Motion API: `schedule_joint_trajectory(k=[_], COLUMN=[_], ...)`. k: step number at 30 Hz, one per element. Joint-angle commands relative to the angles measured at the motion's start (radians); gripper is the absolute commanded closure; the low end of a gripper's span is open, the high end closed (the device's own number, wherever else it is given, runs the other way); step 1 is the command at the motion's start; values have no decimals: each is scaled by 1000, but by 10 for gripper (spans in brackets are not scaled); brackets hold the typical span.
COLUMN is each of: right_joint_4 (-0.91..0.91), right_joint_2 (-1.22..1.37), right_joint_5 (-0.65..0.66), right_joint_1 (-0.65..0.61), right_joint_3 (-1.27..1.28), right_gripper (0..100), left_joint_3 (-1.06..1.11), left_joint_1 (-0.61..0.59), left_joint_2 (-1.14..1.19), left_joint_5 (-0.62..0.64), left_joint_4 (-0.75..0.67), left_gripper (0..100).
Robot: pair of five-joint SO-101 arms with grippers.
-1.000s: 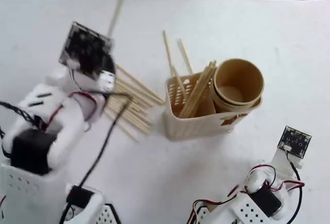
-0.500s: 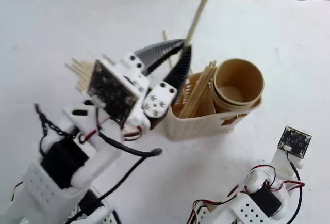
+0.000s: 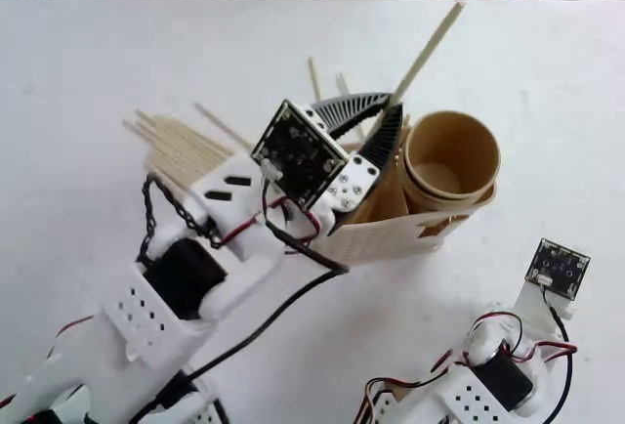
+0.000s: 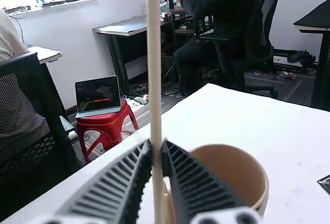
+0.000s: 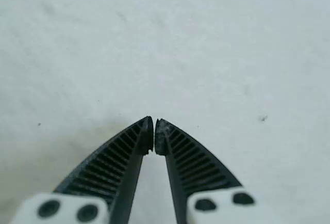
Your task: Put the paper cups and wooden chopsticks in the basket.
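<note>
Chopstick (image 3: 427,45), high view: gripped in the left hand (image 3: 384,116) and slanted up and away above the far rim of the basket (image 3: 391,233). Its lower end was hidden behind the hand. The paper cups (image 3: 451,155) sat nested in the basket, at the end nearer the right arm, mouths up. A fan of loose chopsticks (image 3: 176,146) lay flat on the white surface (image 3: 547,82) beside the left arm, apart from the basket and partly covered by the arm. The right arm sat low at the near edge, well clear of the basket.

Left wrist view: both ribbed fingers (image 4: 129,177) of the left hand (image 4: 156,152) were pressed against the chopstick (image 4: 153,69), one on each side, and the stick ran straight up between them. The top paper cup's open mouth (image 4: 234,170) sat just beyond the fingertips.

Right wrist view: the right hand (image 5: 154,131) was closed tip to tip, with nothing between the fingers, over bare surface (image 5: 206,38).
</note>
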Motion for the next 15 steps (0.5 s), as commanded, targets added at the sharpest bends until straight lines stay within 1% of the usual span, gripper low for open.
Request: schedule_joint_trajectory(k=[1,8,11,15], right_joint_4=[-10,-10,-10,-10], right_joint_2=[-8,-8,-8,-8], right_joint_5=[-3,-3,-3,-3], right_joint_1=[5,5,5,7], right_joint_3=[9,9,9,9], right_gripper=[979,979,979,979], left_joint_3=[-9,-9,-14,-15], left_joint_1=[7,-1,-87,-271], left_joint_2=[2,1,1,-27], left_joint_5=[40,44,51,44], left_joint_4=[3,9,21,126], left_gripper=[913,913,913,917])
